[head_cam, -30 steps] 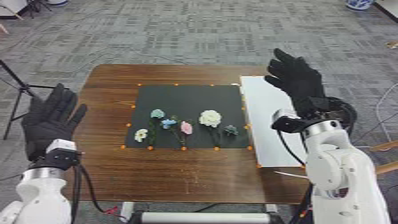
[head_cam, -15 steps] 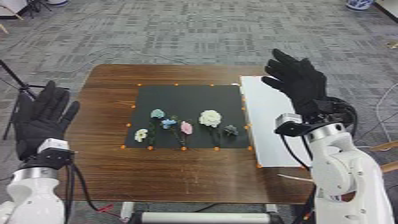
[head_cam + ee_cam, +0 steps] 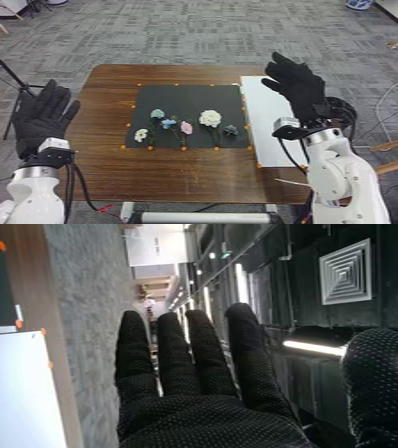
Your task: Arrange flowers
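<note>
Head view: flowers (image 3: 210, 118) lie on the black mat (image 3: 189, 96). The left hand (image 3: 40, 120) is empty, loosely open. The right hand (image 3: 300, 89), also empty, is raised beside the white sheet (image 3: 271, 122); best it lower gently and pinch one stem, sparing neighbouring blooms.

Right wrist view: the right hand's fingers (image 3: 209, 354) are straight, grasping nothing.

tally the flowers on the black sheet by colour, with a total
white or cream flowers: 2, large one and small one
pale teal flower: 1
blue flower: 1
pink flower: 1
dark green flower: 1
total: 6
</note>
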Motion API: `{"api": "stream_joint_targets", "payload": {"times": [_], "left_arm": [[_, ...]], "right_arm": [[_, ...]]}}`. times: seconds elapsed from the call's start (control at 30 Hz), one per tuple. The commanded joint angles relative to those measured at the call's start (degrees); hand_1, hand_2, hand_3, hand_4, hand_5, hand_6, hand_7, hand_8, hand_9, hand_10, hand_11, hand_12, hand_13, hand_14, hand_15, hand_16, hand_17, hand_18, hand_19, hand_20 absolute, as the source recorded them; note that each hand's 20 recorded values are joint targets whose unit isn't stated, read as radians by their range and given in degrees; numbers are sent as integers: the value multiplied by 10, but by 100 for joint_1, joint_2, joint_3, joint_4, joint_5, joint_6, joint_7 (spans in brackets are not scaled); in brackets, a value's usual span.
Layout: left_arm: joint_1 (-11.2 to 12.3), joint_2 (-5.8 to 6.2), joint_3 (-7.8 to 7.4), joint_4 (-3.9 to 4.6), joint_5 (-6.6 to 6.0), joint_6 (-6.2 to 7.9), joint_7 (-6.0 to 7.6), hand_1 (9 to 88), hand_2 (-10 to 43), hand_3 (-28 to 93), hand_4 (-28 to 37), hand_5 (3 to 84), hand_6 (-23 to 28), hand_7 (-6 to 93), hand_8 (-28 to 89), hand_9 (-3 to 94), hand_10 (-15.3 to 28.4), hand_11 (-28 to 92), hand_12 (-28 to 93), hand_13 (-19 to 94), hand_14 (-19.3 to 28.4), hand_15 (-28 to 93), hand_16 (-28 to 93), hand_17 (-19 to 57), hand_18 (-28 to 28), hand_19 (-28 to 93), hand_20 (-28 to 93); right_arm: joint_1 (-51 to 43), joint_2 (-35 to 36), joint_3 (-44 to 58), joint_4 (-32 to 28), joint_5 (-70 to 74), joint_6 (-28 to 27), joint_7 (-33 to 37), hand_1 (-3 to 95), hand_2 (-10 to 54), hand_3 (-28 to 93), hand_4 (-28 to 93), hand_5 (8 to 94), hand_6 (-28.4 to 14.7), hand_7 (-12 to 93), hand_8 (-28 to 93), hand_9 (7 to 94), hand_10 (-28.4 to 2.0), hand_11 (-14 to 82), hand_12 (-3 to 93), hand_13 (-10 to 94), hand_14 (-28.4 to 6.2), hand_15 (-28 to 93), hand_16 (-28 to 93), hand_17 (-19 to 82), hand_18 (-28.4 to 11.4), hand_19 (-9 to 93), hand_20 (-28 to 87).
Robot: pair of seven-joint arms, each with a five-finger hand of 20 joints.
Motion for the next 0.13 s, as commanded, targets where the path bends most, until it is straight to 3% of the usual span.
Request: {"api": "stream_joint_targets", "payload": {"times": [0.03,0.13], "left_arm": [[101,14,-28,50,13,-72,-81,273,181,592,-283,374,59,102,-107,298,122,144,35,226,89,119,-55,-51,121,317,67],[53,4,-6,60,43,-114,-52,269,183,594,-283,374,59,102,-108,298,123,144,35,225,89,119,-56,-51,121,318,67]], "right_arm": [[-55,-32,-216,2,-141,72,-146,60,115,769,-243,425,-63,51,-84,373,-157,33,110,272,-122,59,166,113,-161,288,132],[-75,-26,-171,-22,-215,-42,-166,60,116,771,-243,424,-61,52,-85,374,-156,33,110,272,-119,58,164,116,-158,286,130]]}}
